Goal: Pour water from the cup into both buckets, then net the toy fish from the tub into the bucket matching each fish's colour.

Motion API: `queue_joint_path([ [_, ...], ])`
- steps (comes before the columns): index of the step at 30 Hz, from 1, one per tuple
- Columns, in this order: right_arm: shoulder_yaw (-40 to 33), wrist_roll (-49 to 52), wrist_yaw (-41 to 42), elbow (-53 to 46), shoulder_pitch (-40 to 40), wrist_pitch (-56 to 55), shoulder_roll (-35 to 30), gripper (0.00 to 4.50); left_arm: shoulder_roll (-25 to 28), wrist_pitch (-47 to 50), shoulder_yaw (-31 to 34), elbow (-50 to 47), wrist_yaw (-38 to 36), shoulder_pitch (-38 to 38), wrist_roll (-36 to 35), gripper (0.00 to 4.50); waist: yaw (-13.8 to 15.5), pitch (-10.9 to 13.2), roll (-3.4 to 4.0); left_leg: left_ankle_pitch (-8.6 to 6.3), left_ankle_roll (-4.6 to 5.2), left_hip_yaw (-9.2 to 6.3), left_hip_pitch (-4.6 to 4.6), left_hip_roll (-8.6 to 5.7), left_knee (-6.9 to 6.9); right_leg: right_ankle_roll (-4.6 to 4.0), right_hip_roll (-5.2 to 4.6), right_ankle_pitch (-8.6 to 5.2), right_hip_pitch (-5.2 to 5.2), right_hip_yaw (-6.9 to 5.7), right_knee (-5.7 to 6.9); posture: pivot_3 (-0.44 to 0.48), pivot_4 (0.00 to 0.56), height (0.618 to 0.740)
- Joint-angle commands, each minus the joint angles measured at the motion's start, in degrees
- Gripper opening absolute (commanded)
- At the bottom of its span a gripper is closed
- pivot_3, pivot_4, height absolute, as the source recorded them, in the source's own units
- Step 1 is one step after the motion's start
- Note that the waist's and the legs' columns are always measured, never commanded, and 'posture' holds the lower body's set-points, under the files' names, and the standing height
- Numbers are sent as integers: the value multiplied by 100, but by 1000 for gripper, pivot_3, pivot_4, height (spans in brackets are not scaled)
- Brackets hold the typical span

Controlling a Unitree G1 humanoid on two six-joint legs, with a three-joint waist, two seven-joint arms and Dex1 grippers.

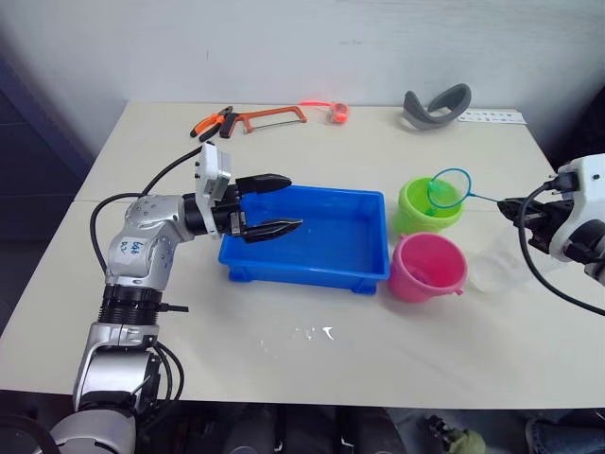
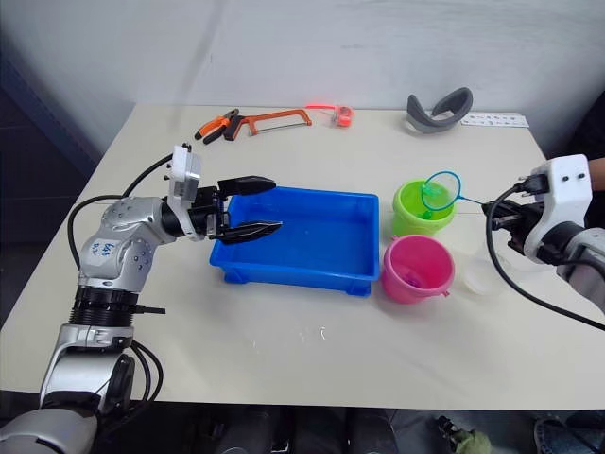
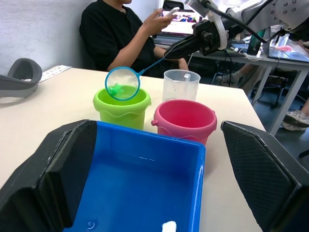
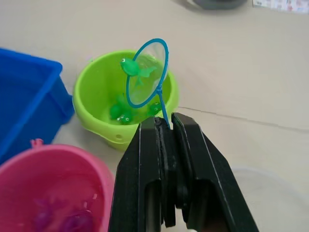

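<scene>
Fingers of the right gripper (image 4: 166,126) pinch the net (image 4: 147,72) by its thin, light, whippy handle, a green fish (image 4: 131,66) in the mesh over the green bucket (image 4: 91,104), while the left gripper (image 1: 274,204) hovers spread and empty.

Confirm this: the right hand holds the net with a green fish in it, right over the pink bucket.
Not quite. The right hand does hold the net with a green fish in it, but over the green bucket, not the pink bucket. The right wrist view shows it.
</scene>
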Motion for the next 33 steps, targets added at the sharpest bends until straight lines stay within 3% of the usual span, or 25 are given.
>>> queue_joint_path([
  [1, 88, -615, 373, -326, 126, -404, -161, 0, 55, -102, 60, -109, -45, -103, -36, 4473, 0, 0, 0, 0, 0, -1, 0, 1, 0, 0, 4, 0, 1, 0, -2, 0, 150, 740],
  [10, 530, -2625, 745, -954, 650, -1990, -344, 0, 136, -182, 119, -224, -171, 83, -119, 4473, -1, 0, 0, -2, -4, -1, 1, 5, 2, 2, 15, 1, 2, 4, -3, 0, 150, 740],
  [16, 662, -3741, 1044, -696, 816, -3228, -479, 0, 114, -350, 172, -98, -364, -36, -173, 4473, -3, 0, 0, -2, -5, 2, 3, 5, 7, 3, 19, 1, 3, 9, -3, 0, 150, 740],
  [21, 18, -2760, 1257, -793, 452, -2523, 125, 0, 216, -406, 318, -214, -659, 18, -401, 4473, -3, 1, -1, -1, -7, -1, 3, 10, 8, 3, 24, 2, 5, 5, -3, 0, 150, 740],
  [27, -777, 624, 1655, -1284, -316, -374, 758, 0, 759, -2, 799, -545, -906, 247, -894, 4473, -63, 2, 0, 0, -8, -6, 5, 19, 9, 0, 25, 2, 6, 7, 2, 0, 150, 740],
  [29, -610, 1317, 1857, -1402, -396, 133, 758, 0, 999, 209, 1092, -742, -796, 429, -1096, 4473, -75, 2, 0, -1, -10, -13, 5, 21, 9, -1, 20, 2, 7, 13, 1, 0, 150, 740],
  [33, 119, 1735, 2064, -1639, -419, 617, 882, 0, 1306, 269, 1639, -1152, -681, 1002, -1351, 4473, -100, 2, 0, -3, -11, -31, 5, 19, 9, -4, -18, 1, 19, 27, -10, 0, 150, 740],
])
